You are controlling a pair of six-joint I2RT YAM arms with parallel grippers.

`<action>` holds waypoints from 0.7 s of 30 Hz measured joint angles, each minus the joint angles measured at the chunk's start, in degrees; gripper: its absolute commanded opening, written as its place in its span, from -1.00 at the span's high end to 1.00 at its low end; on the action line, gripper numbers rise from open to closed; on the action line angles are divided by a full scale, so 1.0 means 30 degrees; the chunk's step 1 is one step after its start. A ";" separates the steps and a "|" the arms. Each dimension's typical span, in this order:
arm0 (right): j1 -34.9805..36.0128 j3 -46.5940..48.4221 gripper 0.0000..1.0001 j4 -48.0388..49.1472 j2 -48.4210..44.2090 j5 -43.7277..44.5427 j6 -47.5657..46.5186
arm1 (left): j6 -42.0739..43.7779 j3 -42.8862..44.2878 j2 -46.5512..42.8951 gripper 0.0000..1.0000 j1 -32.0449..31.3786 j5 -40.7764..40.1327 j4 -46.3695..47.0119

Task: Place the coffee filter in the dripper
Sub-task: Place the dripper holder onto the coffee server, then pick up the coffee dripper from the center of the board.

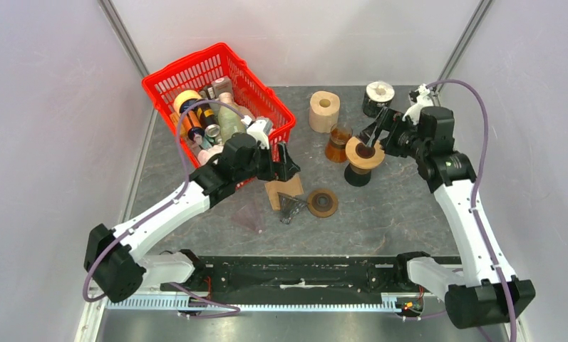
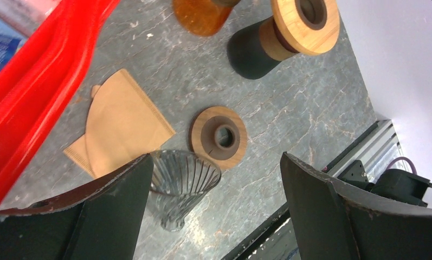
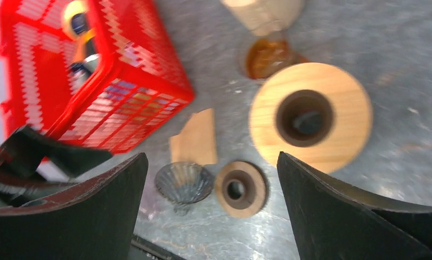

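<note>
Left claw (image 1: 286, 164) hangs wide open and empty over the paper filter (image 2: 121, 122), which lies flat beside the red basket (image 2: 34, 81), just next to the glass dripper (image 2: 182, 179) tipped on its side. Right claw (image 1: 373, 134), also spread and empty, hovers above the wooden-topped stand (image 1: 364, 158). Pickup looks unstarted; next comes a clean pinch on that thin paper edge.

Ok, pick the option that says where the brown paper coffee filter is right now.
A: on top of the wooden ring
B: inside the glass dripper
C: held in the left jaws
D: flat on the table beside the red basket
D: the coffee filter lies flat on the table next to the red basket, and the glass dripper beside it holds no paper.
</note>
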 measured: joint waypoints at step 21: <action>0.9362 -0.3388 -0.81 0.4058 0.4765 -0.6280 -1.1941 | -0.0525 -0.4801 -0.5821 -0.90 0.0022 -0.2324 -0.1137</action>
